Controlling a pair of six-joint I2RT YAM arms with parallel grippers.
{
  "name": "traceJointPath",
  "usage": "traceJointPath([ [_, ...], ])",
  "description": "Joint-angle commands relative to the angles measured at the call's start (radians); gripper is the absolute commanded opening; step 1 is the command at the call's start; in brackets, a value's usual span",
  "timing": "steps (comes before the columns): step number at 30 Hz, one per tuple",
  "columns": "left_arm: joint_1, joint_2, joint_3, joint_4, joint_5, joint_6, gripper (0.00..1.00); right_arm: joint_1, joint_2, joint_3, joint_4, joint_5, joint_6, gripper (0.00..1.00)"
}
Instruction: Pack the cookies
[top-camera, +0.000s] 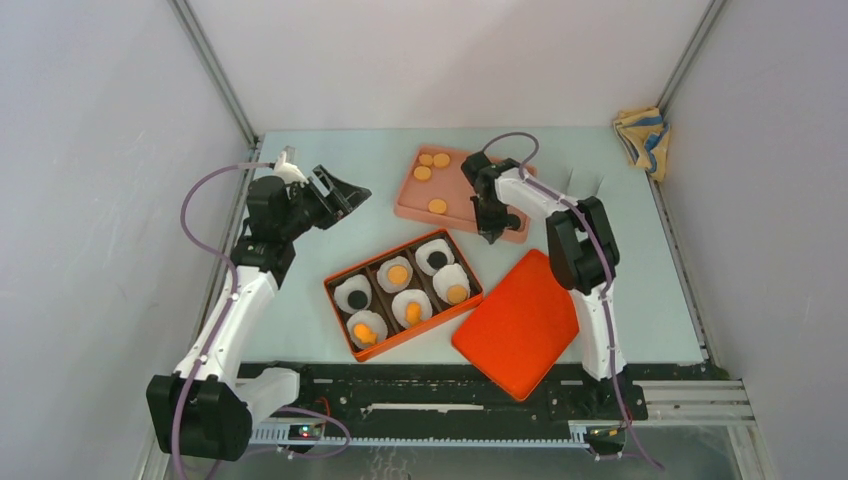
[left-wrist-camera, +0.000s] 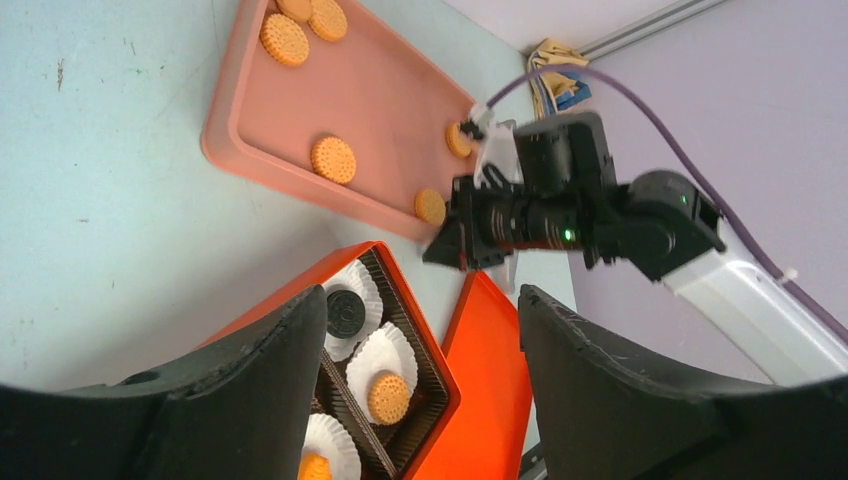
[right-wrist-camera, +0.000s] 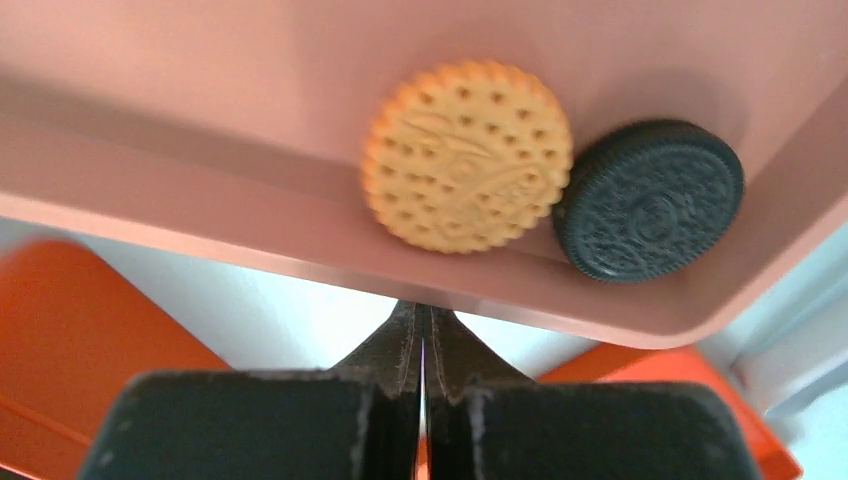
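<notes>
Several orange cookies (top-camera: 437, 206) lie on a pink tray (top-camera: 462, 186). In the right wrist view an orange cookie (right-wrist-camera: 466, 156) and a black cookie (right-wrist-camera: 648, 200) lie side by side in a corner of the tray (right-wrist-camera: 300, 60). My right gripper (top-camera: 490, 232) is shut and empty, its tips (right-wrist-camera: 421, 315) right at the tray's near rim, below the orange cookie. An orange box (top-camera: 420, 327) holds six white paper cups, each with one cookie, orange (top-camera: 398, 273) or black (top-camera: 437, 260). My left gripper (top-camera: 345, 190) is open and empty, raised left of the tray.
An orange lid (top-camera: 517, 320) lies right of the box, over the table's front edge. A folded cloth (top-camera: 640, 135) sits at the back right corner. In the left wrist view my open gripper (left-wrist-camera: 420, 300) looks at the box (left-wrist-camera: 440, 390), tray (left-wrist-camera: 390, 90) and right gripper (left-wrist-camera: 470, 235).
</notes>
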Motion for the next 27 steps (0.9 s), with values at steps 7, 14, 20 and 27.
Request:
traceJointPath([
  [7, -0.006, 0.006, -0.007, 0.029, -0.003, 0.008, 0.76, -0.127, 0.356, 0.749, -0.203, 0.006, -0.053, 0.03],
  [14, -0.007, 0.022, -0.001, 0.023, 0.001, 0.020, 0.78, -0.125, 0.006, 0.269, 0.050, 0.019, -0.045, 0.30],
  [20, -0.035, 0.020, 0.015, 0.018, -0.004, 0.034, 0.79, -0.138, -0.239, -0.043, 0.033, 0.164, -0.050, 0.47],
  [27, -0.075, 0.030, 0.027, 0.019, -0.012, 0.031, 0.80, -0.142, -0.318, -0.300, 0.046, 0.189, -0.054, 0.50],
])
